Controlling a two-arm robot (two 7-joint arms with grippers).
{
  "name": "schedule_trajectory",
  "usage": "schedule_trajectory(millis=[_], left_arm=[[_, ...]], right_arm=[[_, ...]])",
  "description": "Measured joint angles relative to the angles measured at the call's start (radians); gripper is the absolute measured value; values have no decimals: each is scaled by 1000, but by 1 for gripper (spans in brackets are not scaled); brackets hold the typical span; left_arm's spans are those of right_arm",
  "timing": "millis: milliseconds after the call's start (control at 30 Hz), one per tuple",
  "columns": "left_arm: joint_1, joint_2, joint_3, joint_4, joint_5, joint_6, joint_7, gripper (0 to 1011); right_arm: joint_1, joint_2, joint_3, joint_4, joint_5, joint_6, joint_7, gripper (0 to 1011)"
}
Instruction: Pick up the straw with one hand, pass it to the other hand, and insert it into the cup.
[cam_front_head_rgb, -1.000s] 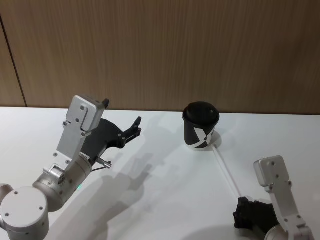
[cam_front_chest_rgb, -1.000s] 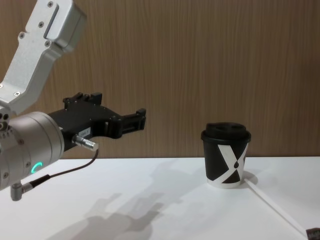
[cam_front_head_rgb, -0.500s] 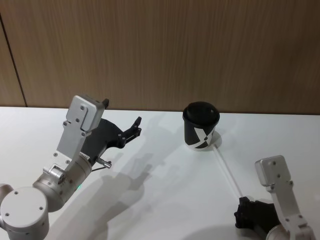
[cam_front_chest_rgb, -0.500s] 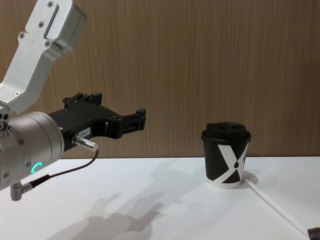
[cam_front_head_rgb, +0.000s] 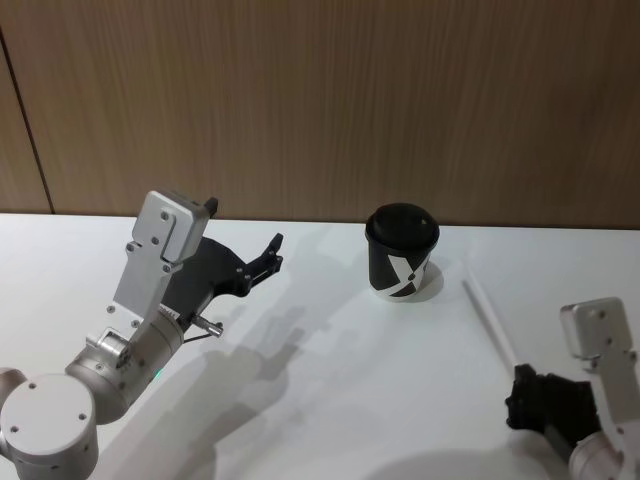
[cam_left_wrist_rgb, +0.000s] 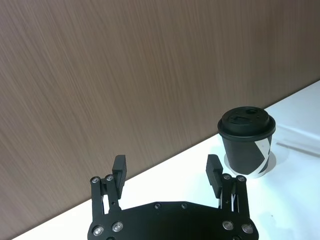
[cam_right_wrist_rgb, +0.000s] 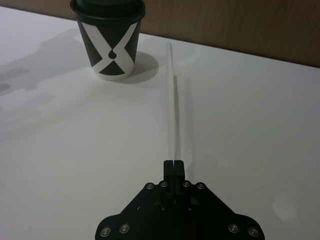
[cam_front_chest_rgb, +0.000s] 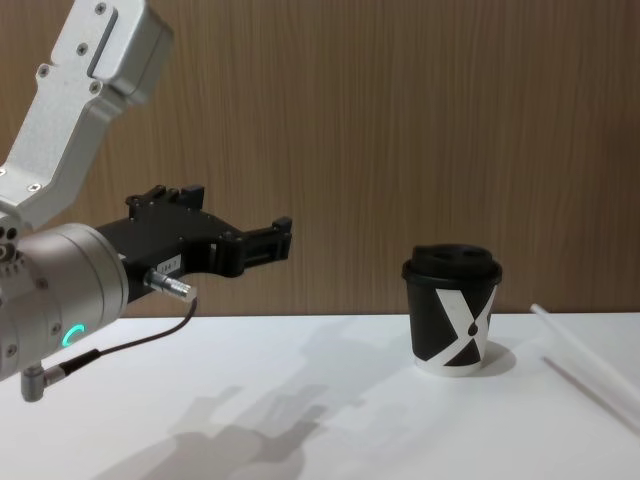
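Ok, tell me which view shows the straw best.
Right wrist view: the straw runs full length from the shut right gripper toward the cup. Head view shows it foreshortened; chest view crops it.

a: what sort of place is shown?
b: a lab or test room is suggested, rather than a home. a bare white table (cam_front_head_rgb: 330, 390) is set against a plain wood-panelled wall (cam_front_head_rgb: 350, 100), and a silver robot arm (cam_front_chest_rgb: 70, 110) is seen above it.
a: anything else?
b: a lidded paper cup (cam_front_head_rgb: 401, 252) is seen on the table, as in an office.
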Motion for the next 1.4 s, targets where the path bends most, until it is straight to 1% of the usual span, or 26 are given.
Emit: schedule_trajectory(millis=[167,200,467,500,533,600,633,733,767,833,933,1000,1033,1133,1167,1233,1267,1300,1400], left_arm=[[0,0,0,0,0,0,0,1000],[0,0,0,0,0,0,0,1000],[0,0,0,0,0,0,0,1000],[0,0,0,0,0,0,0,1000],[0,0,0,0,0,0,0,1000],[0,0,0,0,0,0,0,1000],[0,0,0,0,0,0,0,1000],[0,0,0,0,0,0,0,1000],[0,0,0,0,0,0,0,1000],[0,0,0,0,0,0,0,1000],[0,0,0,0,0,0,0,1000],[0,0,0,0,0,0,0,1000],[0,0,0,0,0,0,0,1000],[0,0,0,0,0,0,0,1000],[0,0,0,0,0,0,0,1000],[0,0,0,0,0,0,0,1000],[0,0,0,0,0,0,0,1000],[0,0,0,0,0,0,0,1000],[0,0,0,0,0,0,0,1000]], right_arm=[[11,15,27,18,2,-62,13,6],[11,15,27,18,2,-62,13,5],[32,49,53,38,-13,-171,37,6],[32,49,53,38,-13,-171,37,6],[36,56,55,40,-19,-193,42,6],[39,63,58,42,-25,-213,48,6],[44,72,60,45,-32,-236,54,6],[50,86,62,48,-41,-269,64,6],[53,94,64,50,-46,-291,71,6],[58,105,65,53,-51,-313,80,6],[71,132,68,59,-62,-373,105,6],[75,142,69,62,-65,-397,116,6],[81,154,69,65,-68,-423,130,6],[88,168,69,69,-71,-457,148,6],[93,177,69,71,-72,-479,161,6],[99,187,69,74,-72,-504,176,6],[104,196,69,77,-72,-528,192,6],[107,200,69,78,-72,-536,197,6],[119,217,66,83,-68,-582,230,6]])
